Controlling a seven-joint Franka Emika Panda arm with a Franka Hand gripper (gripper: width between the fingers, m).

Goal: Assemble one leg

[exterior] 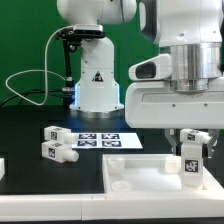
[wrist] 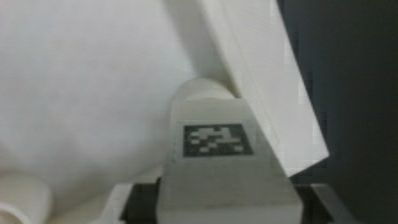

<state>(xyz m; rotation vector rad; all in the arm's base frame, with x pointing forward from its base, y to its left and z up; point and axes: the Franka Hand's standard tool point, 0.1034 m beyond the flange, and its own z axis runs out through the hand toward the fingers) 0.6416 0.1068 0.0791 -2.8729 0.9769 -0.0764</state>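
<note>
You have the gripper (exterior: 191,148) at the exterior view's right, on the near side, its fingers closed on the leg (exterior: 189,165). The leg stands upright over the right part of the white tabletop (exterior: 135,178); you cannot tell whether it touches. In the wrist view the leg (wrist: 217,140) shows its tag just beside the tabletop's (wrist: 89,90) raised rim. Two more legs (exterior: 56,133) (exterior: 56,151) lie at the left, beside the marker board (exterior: 105,141).
</note>
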